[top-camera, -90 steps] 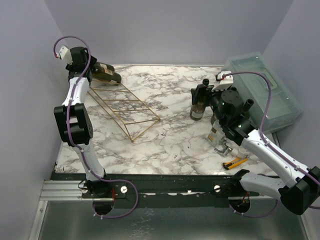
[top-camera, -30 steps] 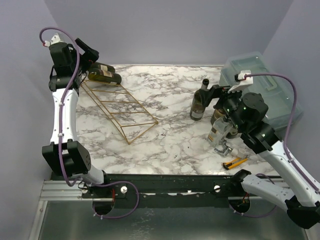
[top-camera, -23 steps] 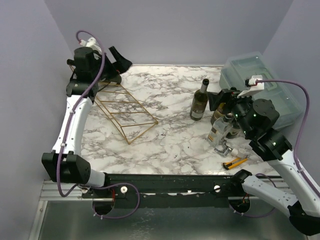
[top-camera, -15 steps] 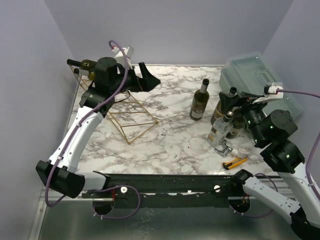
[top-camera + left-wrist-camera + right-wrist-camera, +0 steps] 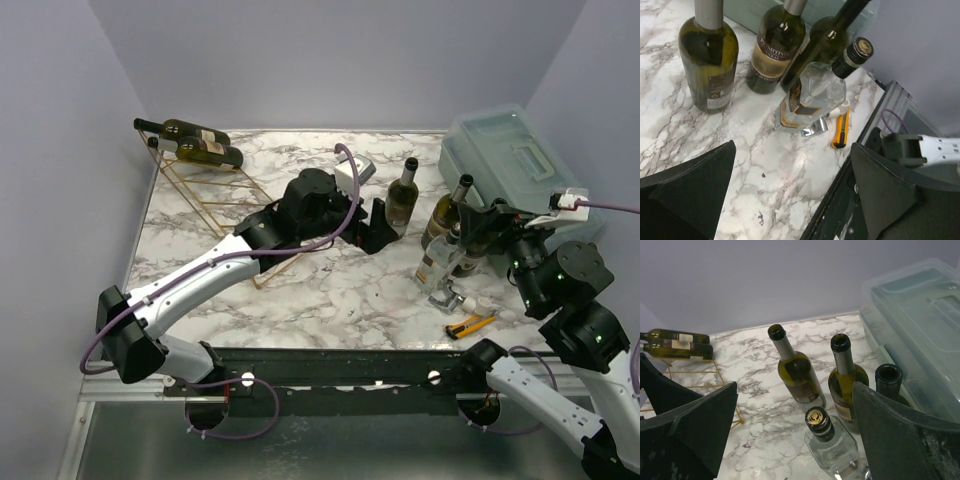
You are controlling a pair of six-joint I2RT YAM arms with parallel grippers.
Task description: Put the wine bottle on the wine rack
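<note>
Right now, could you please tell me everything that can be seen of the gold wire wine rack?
The wine rack is an open, slanted frame of thin gold-coloured wire with parallel rungs. It stands on the marble table at the far left, running diagonally from the back corner toward the middle. Two dark green bottles lie side by side on its far end, necks pointing left; the other visible rungs are bare. The left arm crosses in front of its near end and hides that part.
</note>
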